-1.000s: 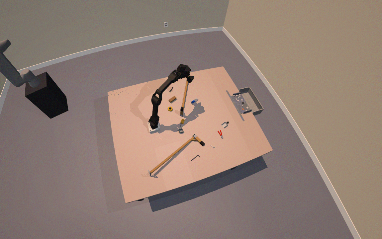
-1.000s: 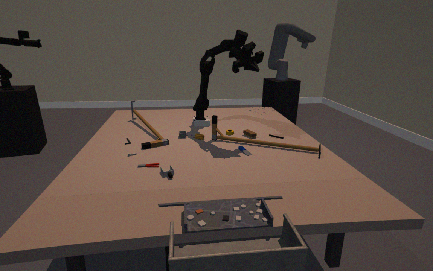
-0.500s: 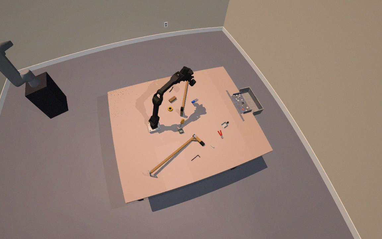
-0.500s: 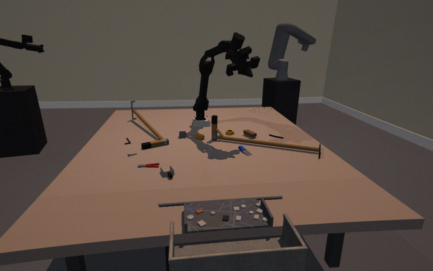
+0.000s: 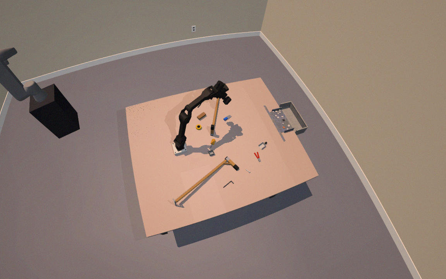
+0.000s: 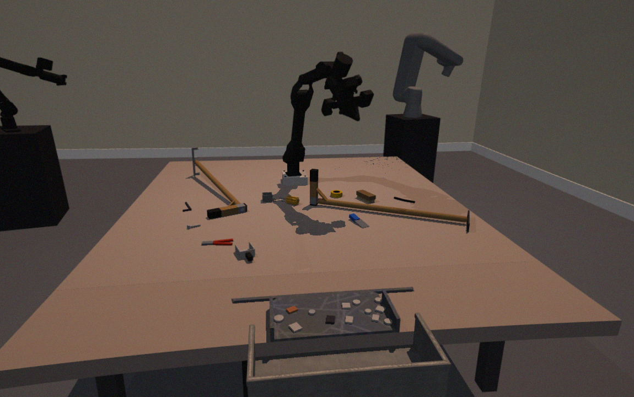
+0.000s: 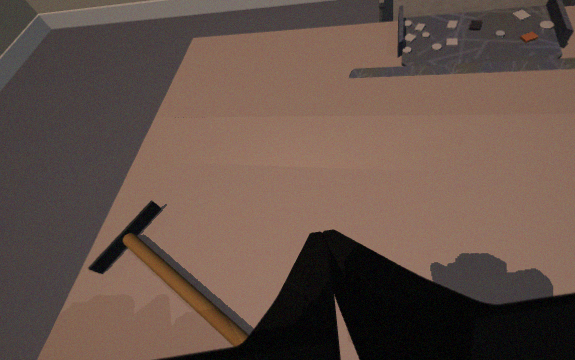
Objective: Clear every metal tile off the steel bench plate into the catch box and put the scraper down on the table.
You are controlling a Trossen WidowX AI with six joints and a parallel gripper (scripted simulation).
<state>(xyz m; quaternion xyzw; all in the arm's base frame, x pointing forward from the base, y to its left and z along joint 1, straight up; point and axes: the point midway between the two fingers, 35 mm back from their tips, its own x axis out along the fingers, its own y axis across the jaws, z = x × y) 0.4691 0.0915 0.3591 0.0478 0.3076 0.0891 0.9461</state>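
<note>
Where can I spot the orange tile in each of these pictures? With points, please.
Top: right of centre, on the steel plate (image 5: pixel 276 117), the orange tile (image 5: pixel 283 127) (image 6: pixel 291 309) (image 7: pixel 529 37).
Exterior: below centre, near the plate's left side.
Wrist: upper right, near the plate's right side.
Shared landmark: the dark tile (image 5: pixel 283 119) (image 6: pixel 330 319) (image 7: pixel 475 25) on the same plate.
</note>
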